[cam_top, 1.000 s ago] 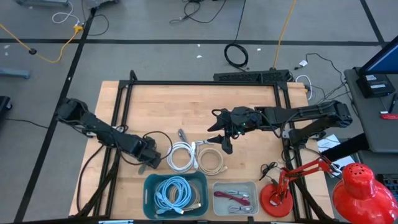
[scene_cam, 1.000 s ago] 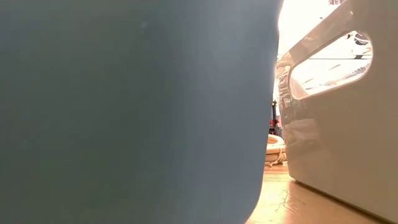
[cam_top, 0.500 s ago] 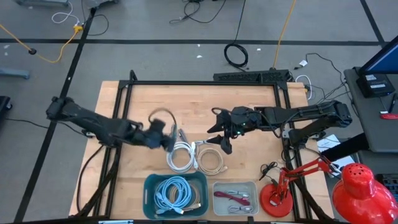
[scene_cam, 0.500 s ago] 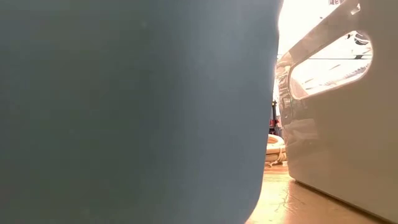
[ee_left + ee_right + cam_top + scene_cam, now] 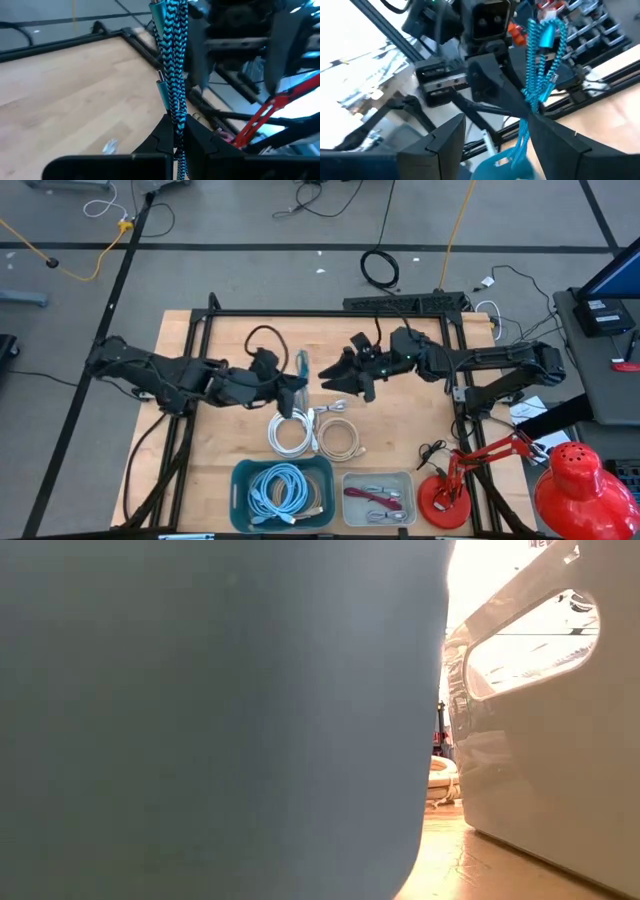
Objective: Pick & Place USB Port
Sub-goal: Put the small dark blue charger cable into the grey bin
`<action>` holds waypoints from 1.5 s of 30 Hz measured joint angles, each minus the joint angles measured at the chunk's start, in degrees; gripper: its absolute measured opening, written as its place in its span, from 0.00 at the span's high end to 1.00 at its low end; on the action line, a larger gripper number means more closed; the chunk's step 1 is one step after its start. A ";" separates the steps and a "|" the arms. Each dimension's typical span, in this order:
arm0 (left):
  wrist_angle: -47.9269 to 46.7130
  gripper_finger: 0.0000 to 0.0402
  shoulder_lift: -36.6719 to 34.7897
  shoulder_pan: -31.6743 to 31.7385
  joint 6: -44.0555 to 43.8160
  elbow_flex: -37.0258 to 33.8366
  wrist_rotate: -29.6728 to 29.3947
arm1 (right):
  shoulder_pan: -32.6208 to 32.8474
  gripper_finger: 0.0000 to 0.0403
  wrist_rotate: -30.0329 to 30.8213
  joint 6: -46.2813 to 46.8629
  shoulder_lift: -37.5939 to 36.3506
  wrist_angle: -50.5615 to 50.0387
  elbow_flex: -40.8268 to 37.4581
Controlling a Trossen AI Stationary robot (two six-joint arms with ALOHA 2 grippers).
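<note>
One white cable coil, one tan cable coil, one teal cable point(image 5: 301, 367).

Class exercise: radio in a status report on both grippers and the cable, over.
Left gripper shut on blue-and-black braided USB cable, held above the wooden table. Right gripper open, facing it, apart. Only the cable between them.

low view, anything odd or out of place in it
Yes: the blue bin stands right against the lens and fills most of the low view, with the white bin crowding the other side. Only a thin strip of table shows between them, so neither arm can be seen from there, just part of the tan cable coil.
</note>
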 joint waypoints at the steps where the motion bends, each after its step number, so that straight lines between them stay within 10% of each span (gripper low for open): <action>1: 0.86 0.96 1.11 0.06 0.62 0.99 0.53 | -0.19 0.48 -0.58 0.77 0.00 1.06 -0.68; 13: 5.83 0.96 6.66 3.35 4.20 4.62 7.80 | -0.83 0.50 -0.71 3.49 0.04 6.57 -3.77; 21: 7.34 0.96 6.50 4.17 5.44 4.66 11.80 | -0.92 0.76 -3.75 2.92 0.07 6.59 -3.77; 31: 12.23 0.67 1.24 0.98 6.79 4.49 20.77 | -1.86 0.95 -13.00 3.67 -0.16 7.81 -3.45; 41: 11.93 0.64 -8.03 -8.56 14.74 4.66 3.60 | 3.73 0.95 -30.94 1.14 -0.93 -16.72 -3.68; 45: 7.20 0.64 -9.42 -10.44 13.32 4.66 1.26 | 11.30 0.95 -24.80 -5.39 -2.50 -32.61 -3.71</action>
